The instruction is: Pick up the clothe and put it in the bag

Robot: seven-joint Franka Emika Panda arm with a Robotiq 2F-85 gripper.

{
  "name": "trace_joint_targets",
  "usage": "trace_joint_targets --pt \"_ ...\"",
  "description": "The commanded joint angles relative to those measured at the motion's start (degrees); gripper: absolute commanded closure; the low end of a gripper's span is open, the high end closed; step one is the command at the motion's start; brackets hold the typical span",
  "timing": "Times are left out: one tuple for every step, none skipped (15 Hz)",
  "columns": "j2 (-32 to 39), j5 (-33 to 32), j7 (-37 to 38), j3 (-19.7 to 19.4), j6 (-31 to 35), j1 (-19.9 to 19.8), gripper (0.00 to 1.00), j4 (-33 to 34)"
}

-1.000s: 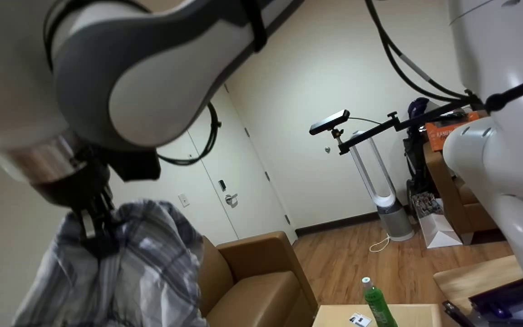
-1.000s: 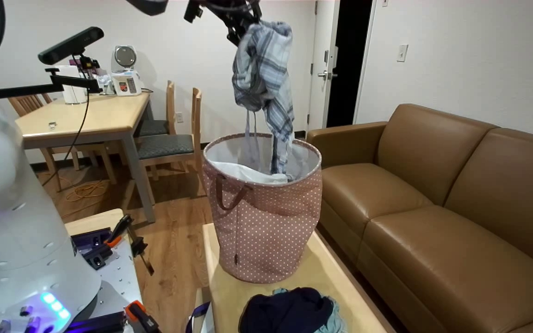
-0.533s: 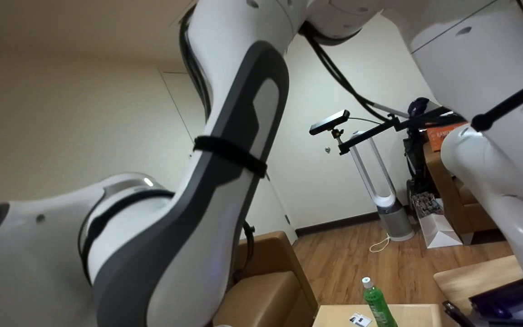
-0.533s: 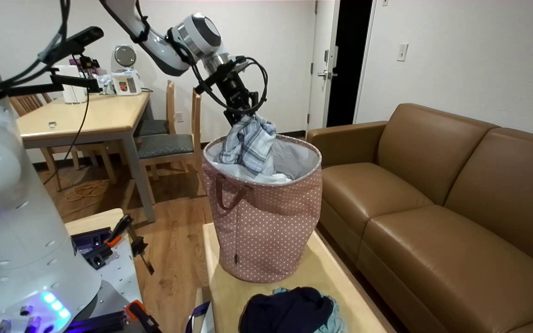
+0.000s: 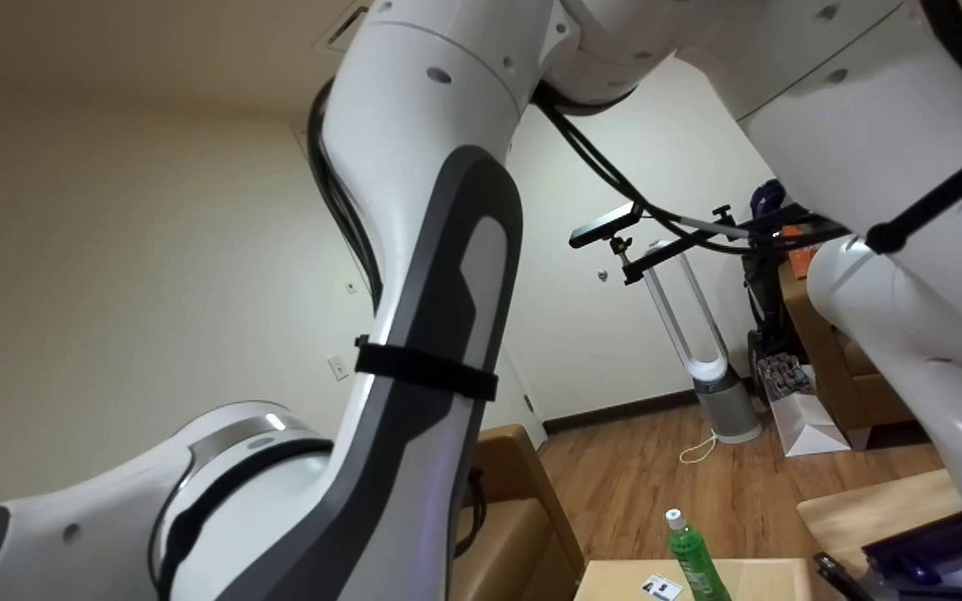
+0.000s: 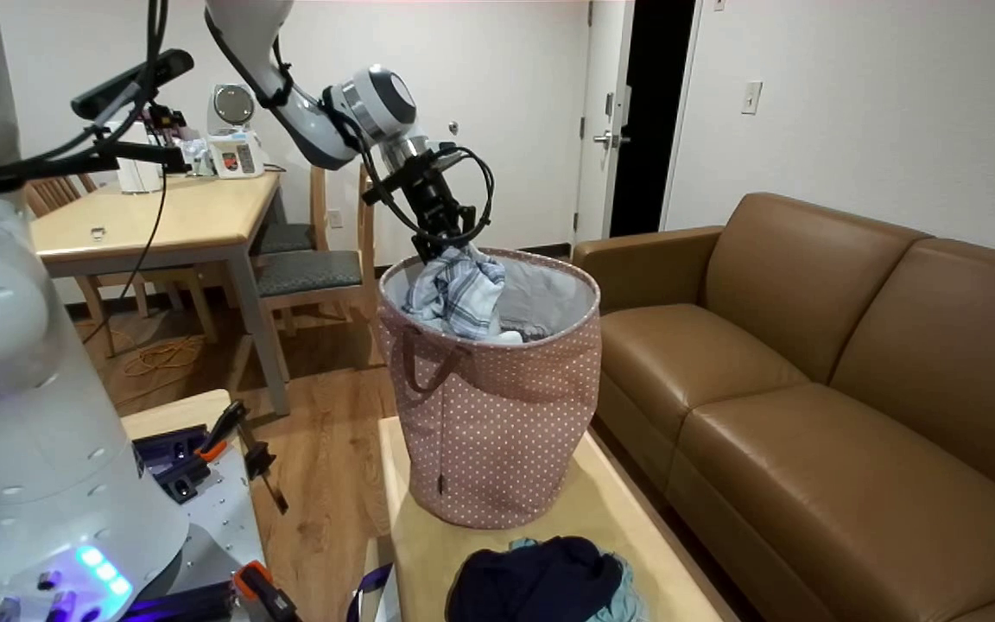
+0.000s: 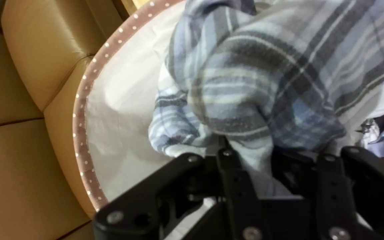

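The brown leather sofa [image 6: 748, 380] stands alongside the pale wooden low table [image 6: 597, 510], so I'd not swing that way. Upright on that table is my goal: the round pink fabric bag with white dots [image 6: 506, 415], mouth wide. Just beside it lies a soft navy and teal clothing heap [image 6: 541, 579]. The grey-blue plaid cloth garment [image 6: 459, 294] sits within the bag's mouth, on the side away from the sofa, its upper folds at the tilted black mechanical gripper [image 7: 255, 151]; in an exterior view I see none draped down the bag's near side. I take the step in hand to be the release. I'd ease a little deeper toward the bare pale lining [image 7: 118, 136], minding that the black cable loop [image 6: 491, 186] doesn't catch the rim [image 7: 79, 126]. In the wrist view the black jointed fingers [image 7: 230, 163] stand partly apart with cloth bunched between; whether they pinch it, I can't tell. I'd spread them fully, let the fabric slump, then back out slowly along the same slant.
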Motion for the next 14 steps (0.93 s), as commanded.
trace_joint_targets --pt "4.0 2.4 -5.3 -1.5 3.8 -0.2 0.93 3.6" --pt "6.3 3.5 -5.7 -1.8 7.6 -0.7 0.94 4.3" --pt "8.0 4.8 -6.1 -2.3 12.7 -1.1 0.94 4.3" --pt "10.1 5.5 -4.9 -3.1 17.3 -1.3 0.93 4.4" --pt "12.3 7.3 -5.8 -3.6 21.6 -1.6 0.93 4.6" --pt "14.9 9.8 -7.0 -3.9 25.1 -2.0 0.93 4.9" --pt "17.5 12.3 -7.9 -4.3 28.6 -2.4 0.93 4.9" --pt "19.9 15.0 -9.0 -4.6 31.2 -2.6 0.93 5.2" --pt "22.1 17.2 -9.7 -5.3 32.9 -2.2 0.93 5.4" --pt "24.0 19.3 -10.4 -5.7 34.2 -2.0 0.93 5.9" --pt "25.7 20.9 -10.5 -6.3 34.3 -1.5 0.93 6.7" --pt "27.2 22.3 -10.9 -6.7 33.9 -1.1 0.93 7.5" --pt "28.6 23.3 -10.9 -7.1 33.0 -0.6 0.93 8.6" --pt "29.8 24.1 -11.0 -7.4 32.2 -0.1 0.93 9.9"
